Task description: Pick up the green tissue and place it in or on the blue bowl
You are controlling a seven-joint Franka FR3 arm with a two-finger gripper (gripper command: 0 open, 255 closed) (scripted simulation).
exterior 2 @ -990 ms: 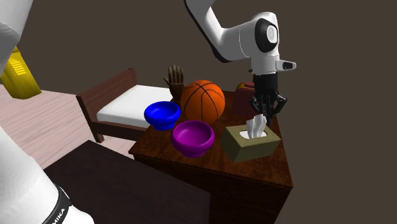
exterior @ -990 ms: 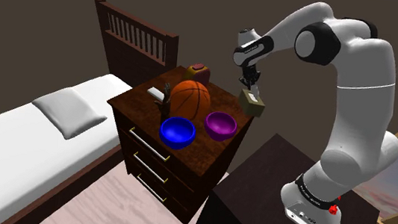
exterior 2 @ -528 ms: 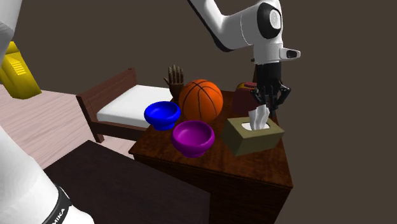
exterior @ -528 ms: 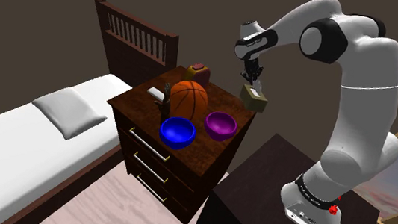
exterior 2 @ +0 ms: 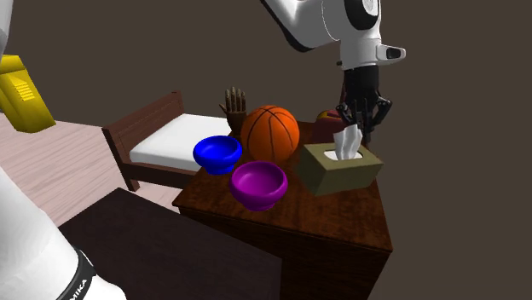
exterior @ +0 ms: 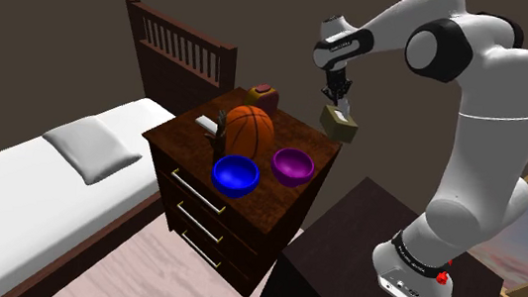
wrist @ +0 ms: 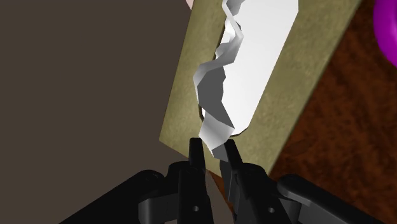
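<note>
Gripper (exterior 2: 356,129) jaws clenched on the white tissue (wrist: 219,108) protruding from the olive-green tissue box (exterior 2: 339,169). The box hangs tilted from it, over the dresser (exterior: 272,201) corner. In the shoulder view the box is at 2 o'clock from the blue bowl (exterior: 235,175), well apart, with the purple bowl (exterior: 291,165) between.

Dresser (exterior 2: 341,213) being rendered as dark grained wood; blue bowl (exterior 2: 216,152) glossy; box (exterior 2: 341,175) matt; tissue (wrist: 216,124) crinkled white paper.
</note>
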